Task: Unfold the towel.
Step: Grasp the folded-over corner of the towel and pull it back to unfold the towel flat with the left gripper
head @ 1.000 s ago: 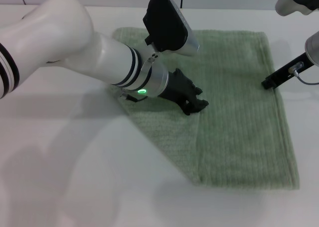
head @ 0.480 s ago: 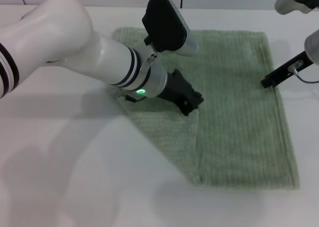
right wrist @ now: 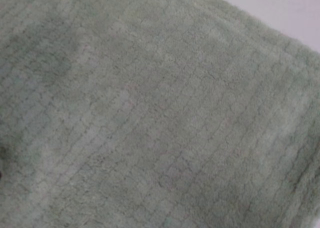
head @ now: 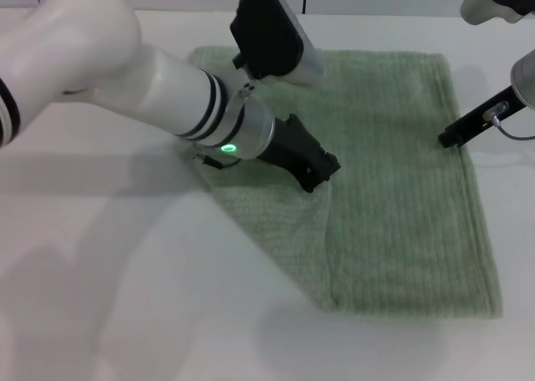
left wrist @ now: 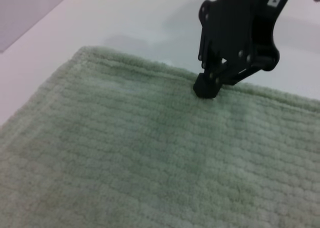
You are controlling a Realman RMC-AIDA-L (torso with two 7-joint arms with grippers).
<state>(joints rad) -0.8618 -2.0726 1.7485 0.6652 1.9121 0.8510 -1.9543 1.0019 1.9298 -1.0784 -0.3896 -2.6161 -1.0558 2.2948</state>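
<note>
Bare bench (head: 125, 297) left & in front of towel (head: 401, 189): open approach. Left claw (head: 324, 172) + forearm lie across towel's left-centre, blocking that side. Right claw (head: 447, 139) touching right hem (left wrist: 206, 88). Towel's near-right area unobstructed.

Pale sage-green ribbed terry towel (left wrist: 150, 158) fills most of the view, lying flat on a white table (left wrist: 125, 18). At its far hemmed edge, the right gripper (left wrist: 206, 86) — black, jointed metal — rests its tip touching the cloth.
</note>
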